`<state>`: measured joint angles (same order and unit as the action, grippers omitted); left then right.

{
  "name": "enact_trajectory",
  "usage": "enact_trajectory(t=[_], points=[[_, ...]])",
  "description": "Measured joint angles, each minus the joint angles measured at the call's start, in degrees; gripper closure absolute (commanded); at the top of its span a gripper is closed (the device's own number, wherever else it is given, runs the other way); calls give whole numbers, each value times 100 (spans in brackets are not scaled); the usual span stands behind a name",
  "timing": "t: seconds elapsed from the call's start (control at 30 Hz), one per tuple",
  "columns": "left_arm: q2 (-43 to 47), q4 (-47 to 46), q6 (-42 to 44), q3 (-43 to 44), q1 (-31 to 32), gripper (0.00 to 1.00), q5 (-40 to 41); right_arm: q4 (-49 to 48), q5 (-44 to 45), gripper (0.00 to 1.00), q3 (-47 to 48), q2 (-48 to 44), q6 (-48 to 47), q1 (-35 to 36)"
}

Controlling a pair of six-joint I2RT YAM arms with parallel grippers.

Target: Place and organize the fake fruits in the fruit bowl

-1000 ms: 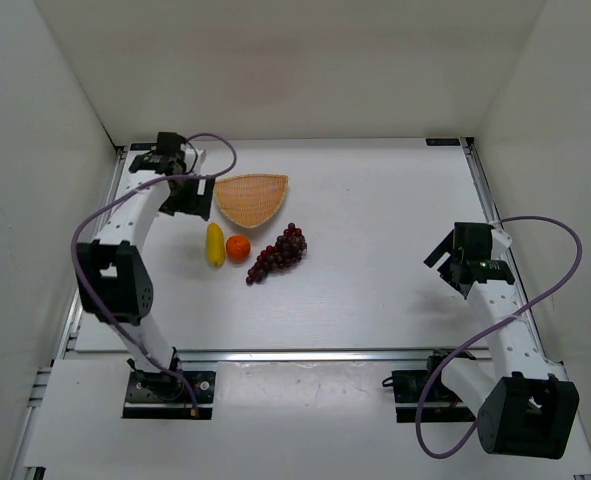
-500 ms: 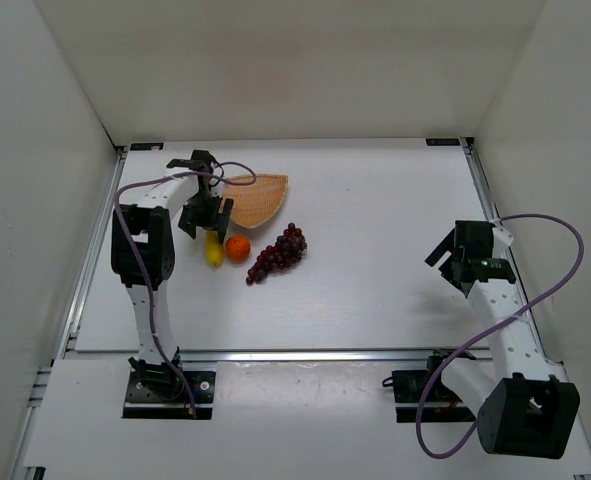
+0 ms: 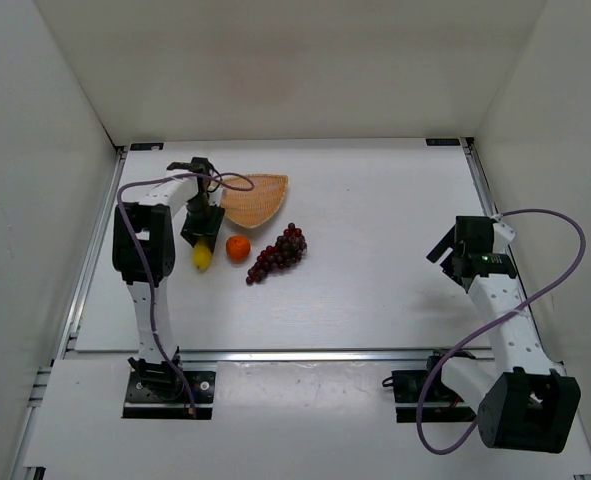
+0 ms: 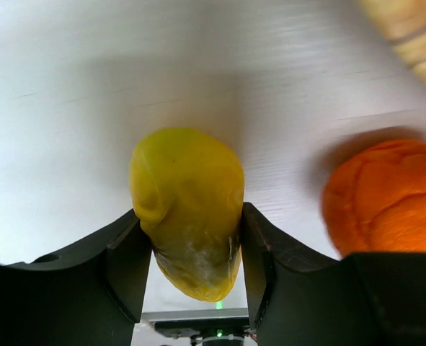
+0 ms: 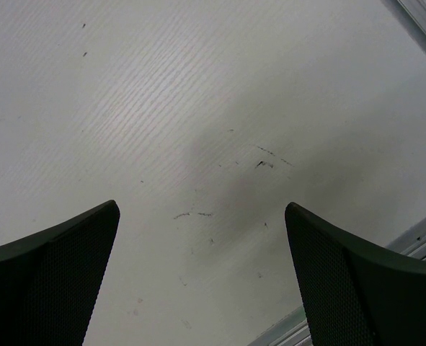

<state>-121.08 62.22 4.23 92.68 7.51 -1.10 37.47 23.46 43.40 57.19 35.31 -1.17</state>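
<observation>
My left gripper (image 3: 201, 234) (image 4: 189, 241) is shut on the elongated yellow fruit (image 3: 203, 256) (image 4: 187, 202), its black fingers (image 4: 122, 259) pressing both sides of it on the table. The round orange (image 3: 238, 248) (image 4: 385, 205) lies just right of it. The dark purple-red grapes (image 3: 278, 252) lie right of the orange. The tan wicker fruit bowl (image 3: 253, 197) (image 4: 414, 36) sits just behind the fruits and holds nothing. My right gripper (image 3: 453, 256) (image 5: 202, 216) stands open over bare table at the right, far from the fruits.
White walls close in the table on the left, back and right. A metal rail (image 3: 275, 352) runs along the table's front edge and another (image 5: 422, 14) along its right edge. The left arm's purple cable (image 3: 230, 181) loops over the bowl's left rim.
My left arm swung from beside the bowl's left edge down to the yellow fruit, and its jaws closed on it. The right arm has stayed in place.
</observation>
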Motion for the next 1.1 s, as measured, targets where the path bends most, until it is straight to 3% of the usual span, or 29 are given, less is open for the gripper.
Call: enact_trajectory(t=[0.17,0.3,0.47,0.63,0.67,0.7,0.83,0.97,1.1], points=[[125,243,140,531,55,90,811,-4,22,0,0,192,4,0],[348,-107,374,1174,525,90,1591,-28,22,0,2,413,4,0],[341,-758,717,1792,1224,80,2013,-35,20,0,63,671,2,0],[-468,-1086,992,2616,1611,71,2352,-55,20,0,199,710,-42,0],[-629,-1134,1023,2684,1633,55,2411,-61,20,0,219,710,-63,0],[-785,-1161,1043,2717,1650,31,2455,-81,20,0,225,710,-85,0],[-1088,-1084,1152,2704,1700,0,2546,-118,20,0,227,715,-127,0],[-833,-1102,1134,2629,1740,0,2608,-122,-13,0,227,715,-140,4],[109,-1021,1051,1945,1821,0,2433,-201,-192,0,258,717,-334,219]])
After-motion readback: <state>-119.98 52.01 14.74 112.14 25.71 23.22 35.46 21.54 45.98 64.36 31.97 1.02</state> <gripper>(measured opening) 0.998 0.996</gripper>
